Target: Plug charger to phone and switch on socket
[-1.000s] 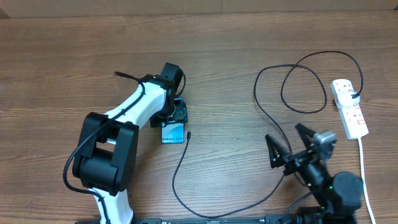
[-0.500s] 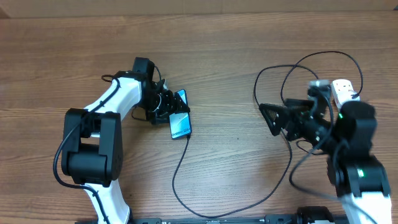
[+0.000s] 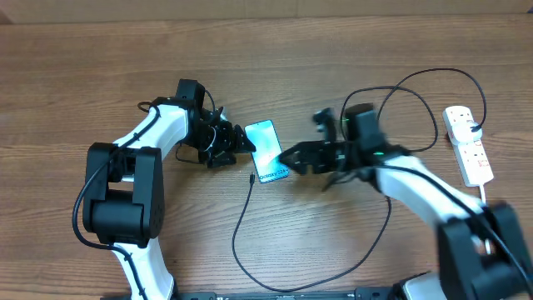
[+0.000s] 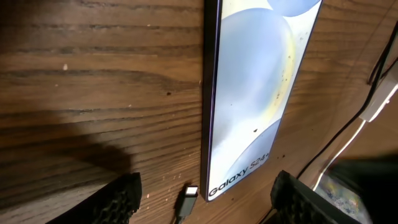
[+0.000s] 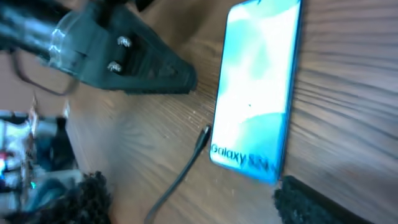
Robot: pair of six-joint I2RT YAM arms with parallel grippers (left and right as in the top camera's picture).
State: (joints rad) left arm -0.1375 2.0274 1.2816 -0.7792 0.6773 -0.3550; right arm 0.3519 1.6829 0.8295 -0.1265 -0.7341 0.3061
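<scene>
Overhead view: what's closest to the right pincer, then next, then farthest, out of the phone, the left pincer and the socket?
1. The phone, just left of the right pincer.
2. The left pincer, on the phone's other side.
3. The socket, far off at the right edge.

Changes logged, overhead view:

1. phone (image 3: 266, 152): we had it left of ctr, half hidden under the left gripper (image 3: 240, 143). It has shifted up and rt to frame ctr. Whole screen now shows, tilted, w/ the lettered end toward lower rt.
2. left gripper: we noted it over the phone earlier. It has moved only a little and now sits just left of the phone, off it.
3. right gripper (image 3: 286, 162): we had it at lower rt, then mid rt. Now at ctr, by the phone's lower rt end.
</scene>
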